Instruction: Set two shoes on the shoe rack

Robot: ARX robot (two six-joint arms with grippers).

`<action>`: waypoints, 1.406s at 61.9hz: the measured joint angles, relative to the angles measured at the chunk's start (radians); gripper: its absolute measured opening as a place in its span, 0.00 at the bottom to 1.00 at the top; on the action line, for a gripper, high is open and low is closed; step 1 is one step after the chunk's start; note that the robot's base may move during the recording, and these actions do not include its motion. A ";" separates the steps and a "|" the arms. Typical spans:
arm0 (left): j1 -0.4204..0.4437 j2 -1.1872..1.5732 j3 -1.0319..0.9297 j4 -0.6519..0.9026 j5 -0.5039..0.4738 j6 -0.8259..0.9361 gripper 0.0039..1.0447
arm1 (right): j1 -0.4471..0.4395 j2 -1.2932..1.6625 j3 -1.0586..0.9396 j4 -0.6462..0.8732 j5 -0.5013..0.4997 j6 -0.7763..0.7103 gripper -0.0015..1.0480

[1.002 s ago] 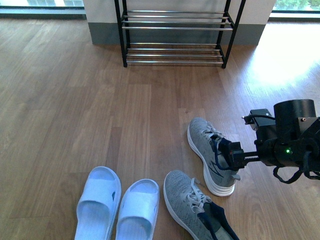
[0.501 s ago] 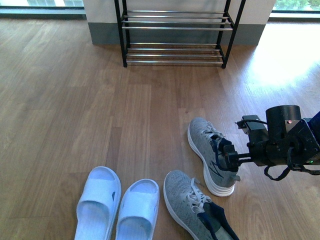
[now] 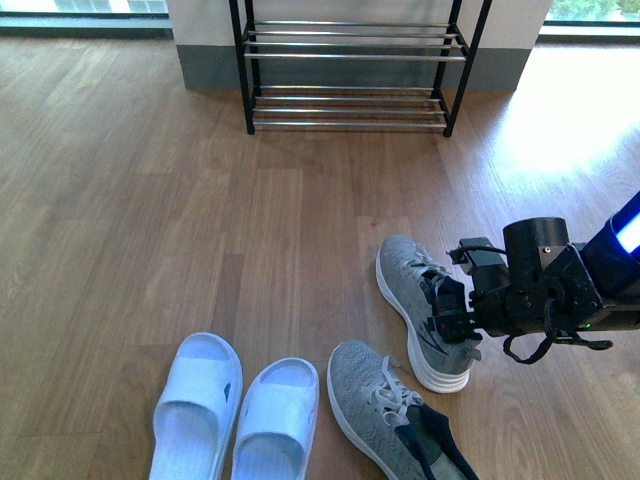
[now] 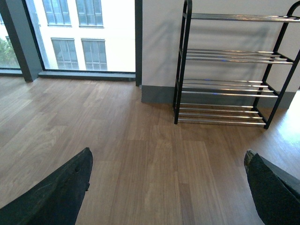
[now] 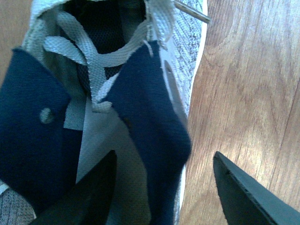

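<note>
Two grey knit sneakers lie on the wood floor in the front view. One sneaker (image 3: 410,290) is at centre right, the other sneaker (image 3: 385,410) nearer, at the bottom. My right gripper (image 3: 447,312) is closing at the heel collar of the centre-right sneaker. In the right wrist view one finger (image 5: 89,197) is inside the shoe's opening and the other finger (image 5: 248,197) outside over the floor, with the navy collar wall (image 5: 150,126) between them. The shoe rack (image 3: 347,62) stands at the far wall, its shelves bare. My left gripper (image 4: 168,187) is open, above the floor, facing the rack (image 4: 229,70).
A pair of pale blue slide sandals (image 3: 235,410) lies at the bottom left of the front view, beside the nearer sneaker. A grey skirting and wall run behind the rack. Windows (image 4: 75,33) show in the left wrist view.
My right gripper has moved left and down onto the centre-right sneaker's heel. The shoes and sandals have not moved.
</note>
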 joint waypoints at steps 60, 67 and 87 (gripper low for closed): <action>0.000 0.000 0.000 0.000 0.000 0.000 0.91 | -0.118 -0.807 -0.777 0.292 -0.001 0.225 0.02; 0.000 0.000 0.000 0.000 0.000 0.000 0.91 | -0.180 -1.093 -0.928 0.224 -0.020 0.247 0.02; 0.000 0.000 0.000 0.000 0.000 0.000 0.91 | -0.304 -1.732 -1.081 -0.029 -0.139 0.277 0.02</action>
